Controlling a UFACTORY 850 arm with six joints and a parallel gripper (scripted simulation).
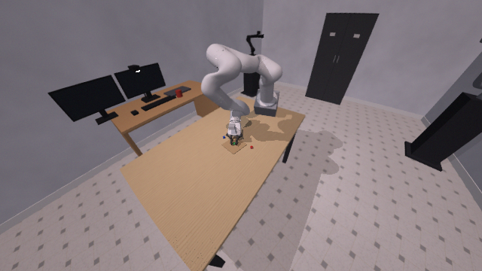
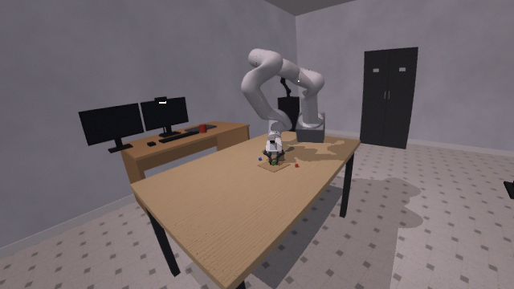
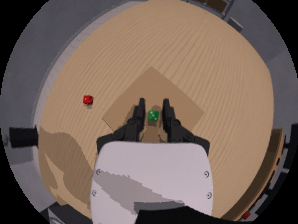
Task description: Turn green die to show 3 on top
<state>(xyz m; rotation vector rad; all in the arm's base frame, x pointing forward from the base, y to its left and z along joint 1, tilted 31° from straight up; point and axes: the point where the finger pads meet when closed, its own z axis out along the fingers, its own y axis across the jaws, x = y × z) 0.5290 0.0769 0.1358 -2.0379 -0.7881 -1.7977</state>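
Your pincer (image 1: 234, 143) (image 2: 274, 163) (image 3: 153, 105) is spread, its fingers apart on either side of the green die (image 1: 234, 144) (image 2: 274, 163) (image 3: 153, 115), over the mat (image 1: 234, 150) (image 2: 274, 169) (image 3: 151, 80).

My palm is hiding the rear corner of the mat (image 1: 233, 150) (image 2: 274, 169) (image 3: 150, 82) from the wrist view. In the top and exterior views, the pips on the blue die (image 1: 224, 137) (image 2: 260, 159) and red die (image 1: 251, 147) (image 2: 296, 165) (image 3: 88, 100) are showing too small for me to read.

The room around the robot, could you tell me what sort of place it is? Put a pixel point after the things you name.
Probably an office-like robot lab: a robot arm (image 1: 222, 75) (image 2: 261, 88), a desk (image 1: 132, 121) (image 2: 140, 152) with two monitors, and a dark cabinet (image 1: 340, 56) (image 2: 387, 104).
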